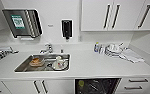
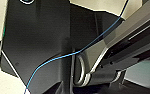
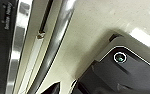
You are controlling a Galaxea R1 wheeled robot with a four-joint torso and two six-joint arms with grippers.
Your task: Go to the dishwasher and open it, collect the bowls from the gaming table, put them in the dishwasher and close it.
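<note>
Dishwasher (image 1: 97, 86) open under counter (image 1: 91, 65), yellow-green bowl (image 1: 81, 83) inside.

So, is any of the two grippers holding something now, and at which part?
It cannot be told: the wrist views do not show the jaws clearly, and no held object is visible.

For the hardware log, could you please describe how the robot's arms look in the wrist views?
Left arm: a matte black plate, a grey metal jointed bar and a thin blue cable across both. Right arm: a black plate with a white-ringed round fitting.
</note>
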